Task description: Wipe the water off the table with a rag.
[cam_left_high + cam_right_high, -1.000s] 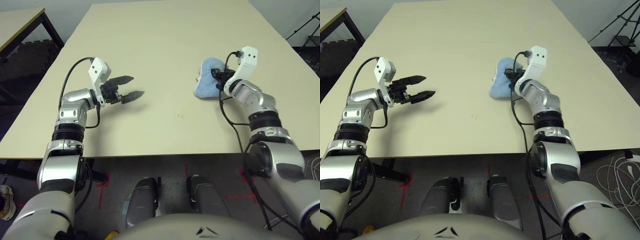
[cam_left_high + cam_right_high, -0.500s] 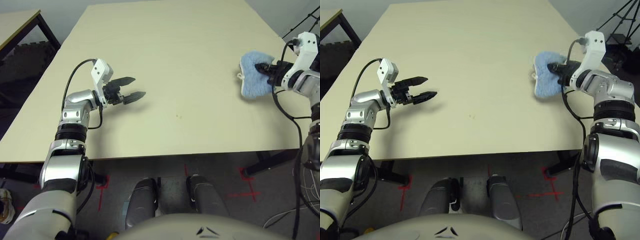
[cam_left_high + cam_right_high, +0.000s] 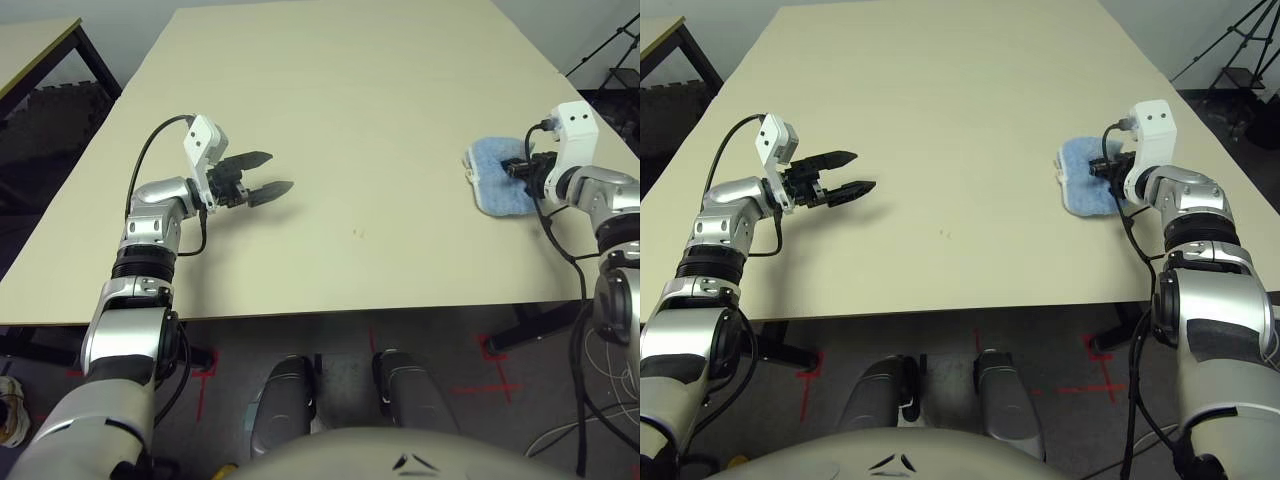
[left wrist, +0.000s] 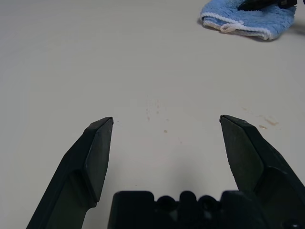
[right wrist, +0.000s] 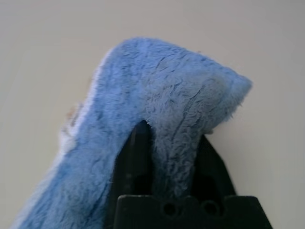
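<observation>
The right claw (image 3: 1108,170) is clenched on the rag (image 3: 1080,178), its two black fingers pinching a raised fold of blue terry near the rag's middle, as the right wrist view shows. The rag rests on the counter (image 3: 360,90) directly under and ahead of that claw, near the counter's right edge. The left claw (image 3: 262,178) hovers with fingers spread and nothing between them, well apart from the rag. The water (image 4: 155,112), a scatter of tiny amber specks, lies on the counter just ahead of the left claw's fingertips. The rag looks soft, light and floppy; a pinch on a bunched fold should hold, though loose edges will likely drag and curl when pushed.
</observation>
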Controlling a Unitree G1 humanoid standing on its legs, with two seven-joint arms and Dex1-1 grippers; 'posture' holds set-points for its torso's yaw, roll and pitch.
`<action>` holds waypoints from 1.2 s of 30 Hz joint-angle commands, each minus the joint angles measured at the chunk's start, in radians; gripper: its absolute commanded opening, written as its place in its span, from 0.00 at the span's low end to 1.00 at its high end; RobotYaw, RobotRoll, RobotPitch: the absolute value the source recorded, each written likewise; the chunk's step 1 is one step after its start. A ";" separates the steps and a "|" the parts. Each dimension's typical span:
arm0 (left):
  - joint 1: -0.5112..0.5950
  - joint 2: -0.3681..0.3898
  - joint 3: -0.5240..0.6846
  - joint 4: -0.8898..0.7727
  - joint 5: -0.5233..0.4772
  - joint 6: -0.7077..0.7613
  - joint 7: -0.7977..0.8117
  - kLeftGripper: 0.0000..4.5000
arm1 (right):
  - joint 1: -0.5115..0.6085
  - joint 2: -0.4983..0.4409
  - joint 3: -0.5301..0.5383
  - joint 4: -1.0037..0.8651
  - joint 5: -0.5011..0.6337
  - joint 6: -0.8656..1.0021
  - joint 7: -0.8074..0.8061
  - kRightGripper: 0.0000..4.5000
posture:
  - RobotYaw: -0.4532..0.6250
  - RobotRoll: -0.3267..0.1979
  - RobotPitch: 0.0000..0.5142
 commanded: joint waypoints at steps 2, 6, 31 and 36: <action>0.015 0.012 0.001 -0.021 0.009 0.008 0.008 1.00 | -0.005 -0.024 -0.028 0.022 -0.002 -0.059 -0.034 0.62 | 0.27 0.62 0.20; 0.016 0.006 0.013 -0.021 0.009 -0.004 0.048 1.00 | -0.011 -0.065 -0.083 -0.004 0.042 -0.051 -0.012 0.98 | 0.26 0.62 0.20; 0.097 -0.033 0.247 0.024 0.059 -0.144 0.904 1.00 | 0.121 -0.045 -0.341 -0.052 0.283 -0.383 0.119 0.99 | 0.30 0.62 0.26; 0.094 -0.040 0.240 0.026 0.062 -0.143 0.927 1.00 | 0.130 -0.026 -0.324 -0.042 0.273 -0.372 0.139 0.99 | 0.30 0.62 0.28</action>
